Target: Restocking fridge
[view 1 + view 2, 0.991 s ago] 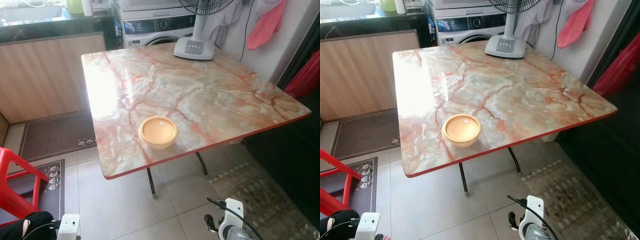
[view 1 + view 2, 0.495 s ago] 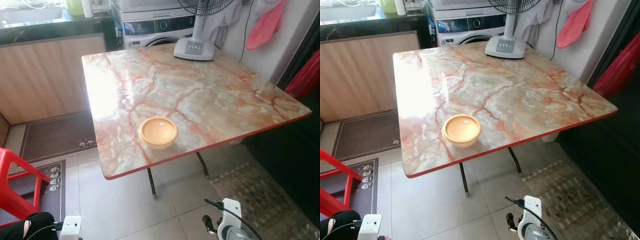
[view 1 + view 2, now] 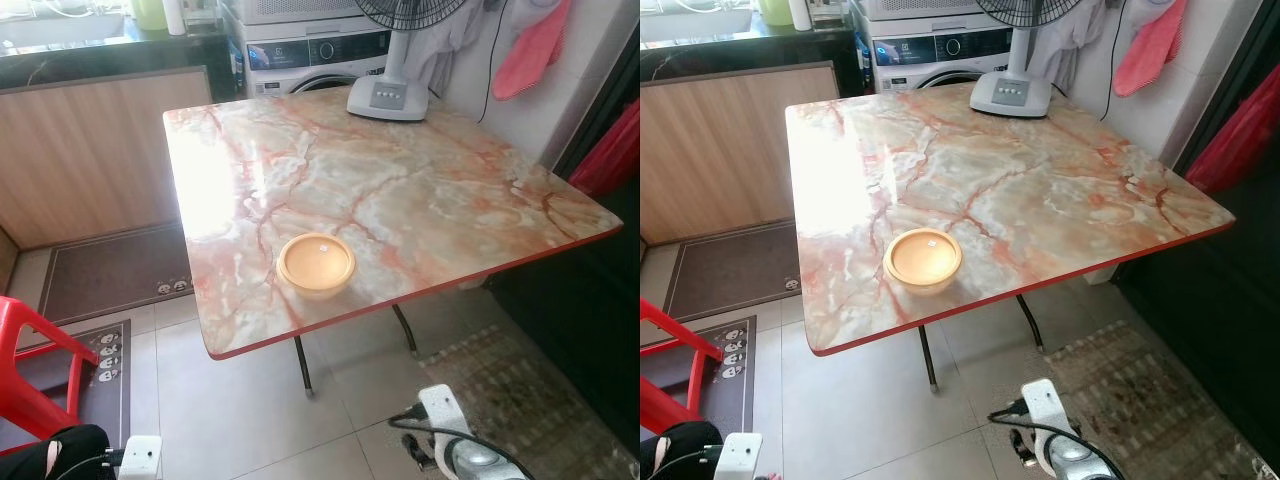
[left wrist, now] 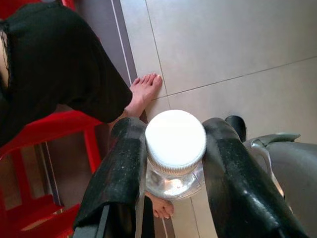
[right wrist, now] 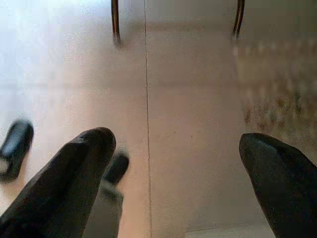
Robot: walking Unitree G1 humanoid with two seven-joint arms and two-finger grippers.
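A: Jaws? Left gripper [image 4: 173, 168] clamps a clear white-lidded glass jar [image 4: 175, 146] low over the tiled floor; right gripper [image 5: 183, 168] spread wide, empty.

B: Marble-patterned table [image 3: 420, 190], orange plastic bowl [image 3: 316, 265] unchanged; the right arm has swung inward, readying.

left gripper [image 4: 173, 163]: fingers clamped on something | right gripper [image 5: 178, 163]: fingers spread, apparently empty
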